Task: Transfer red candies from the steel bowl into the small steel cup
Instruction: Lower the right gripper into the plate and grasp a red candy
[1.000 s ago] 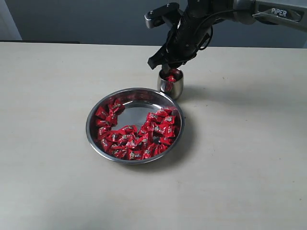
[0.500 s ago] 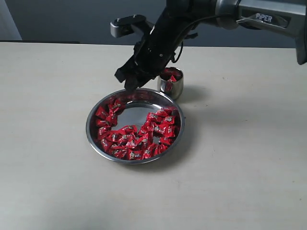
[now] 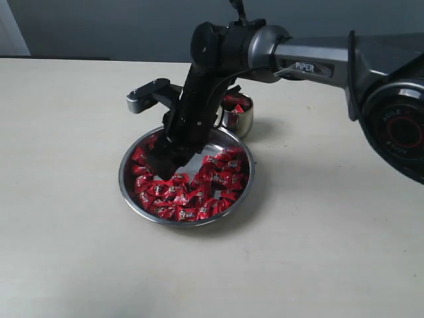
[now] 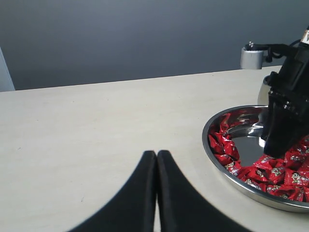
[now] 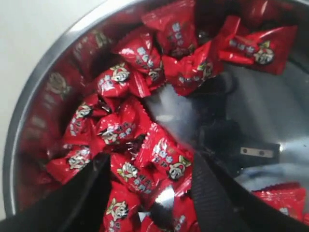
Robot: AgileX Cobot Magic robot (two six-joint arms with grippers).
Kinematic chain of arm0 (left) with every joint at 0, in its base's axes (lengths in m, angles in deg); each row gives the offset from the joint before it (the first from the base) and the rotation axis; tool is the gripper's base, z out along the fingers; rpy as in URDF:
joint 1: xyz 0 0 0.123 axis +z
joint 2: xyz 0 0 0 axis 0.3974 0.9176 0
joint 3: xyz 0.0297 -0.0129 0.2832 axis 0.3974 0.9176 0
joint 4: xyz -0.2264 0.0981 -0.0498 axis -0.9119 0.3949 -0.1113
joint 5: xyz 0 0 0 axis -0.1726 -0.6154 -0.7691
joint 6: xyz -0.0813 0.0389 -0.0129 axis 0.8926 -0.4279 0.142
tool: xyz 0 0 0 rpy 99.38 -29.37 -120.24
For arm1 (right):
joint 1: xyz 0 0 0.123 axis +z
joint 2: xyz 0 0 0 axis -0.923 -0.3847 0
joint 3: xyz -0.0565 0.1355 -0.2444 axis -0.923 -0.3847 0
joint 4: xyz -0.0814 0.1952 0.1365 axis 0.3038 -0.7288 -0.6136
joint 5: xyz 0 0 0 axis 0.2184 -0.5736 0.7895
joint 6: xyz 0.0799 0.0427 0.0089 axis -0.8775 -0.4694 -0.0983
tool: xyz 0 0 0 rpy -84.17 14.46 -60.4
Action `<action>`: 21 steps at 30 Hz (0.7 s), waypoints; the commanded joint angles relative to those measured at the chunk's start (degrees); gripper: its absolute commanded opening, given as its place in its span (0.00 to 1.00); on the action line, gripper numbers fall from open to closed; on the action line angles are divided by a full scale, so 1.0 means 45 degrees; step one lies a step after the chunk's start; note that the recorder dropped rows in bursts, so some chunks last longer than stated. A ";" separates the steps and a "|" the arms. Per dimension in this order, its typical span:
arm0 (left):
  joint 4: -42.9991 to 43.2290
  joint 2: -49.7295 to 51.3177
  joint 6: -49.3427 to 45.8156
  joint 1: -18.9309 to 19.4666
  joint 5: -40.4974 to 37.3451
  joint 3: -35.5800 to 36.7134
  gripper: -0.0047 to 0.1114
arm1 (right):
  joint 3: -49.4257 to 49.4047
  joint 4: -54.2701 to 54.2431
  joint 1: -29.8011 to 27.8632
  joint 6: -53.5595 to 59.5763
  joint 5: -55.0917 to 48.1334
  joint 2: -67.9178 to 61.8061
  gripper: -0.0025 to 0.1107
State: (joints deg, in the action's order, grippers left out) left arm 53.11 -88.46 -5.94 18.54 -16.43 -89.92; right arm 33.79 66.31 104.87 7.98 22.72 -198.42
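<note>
Left wrist view: my left gripper [image 4: 157, 154] is nearest the lens, its fingers pressed together with nothing between them, above bare counter [image 4: 96, 125]. The bowl [image 4: 218, 164] lies beyond it and off to one side, well apart.

Exterior view: past a stretch of bare counter stands the bowl, near the middle. The red candies [image 3: 189, 199] fill a crescent along its near wall and both sides. The far part of the floor is bare steel.

My right gripper [image 3: 162, 169] reaches across the middle and over the bowl's left half, with its tips above the candies.

Right wrist view: the fingers [image 5: 82, 198] of the right gripper are part open, and several candies [image 5: 166, 162] show in the gap between them. They pinch none. I cannot tell whether the tips touch the wrappers below.

Behind the bowl, just beside its far right rim, the cup [image 3: 242, 123] stands upright with a few candies [image 3: 233, 106] showing at its mouth. Whether cup and bowl touch, I cannot tell.
</note>
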 commanded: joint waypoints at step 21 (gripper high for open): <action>0.0013 -0.0059 0.0028 -0.0091 0.0074 0.0010 0.04 | 0.0024 0.0587 0.0111 0.0087 -0.0042 -0.0473 0.20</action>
State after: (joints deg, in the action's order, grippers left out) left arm 53.11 -88.46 -5.94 18.54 -16.43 -89.92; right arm 33.79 68.66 105.20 7.98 22.39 -200.50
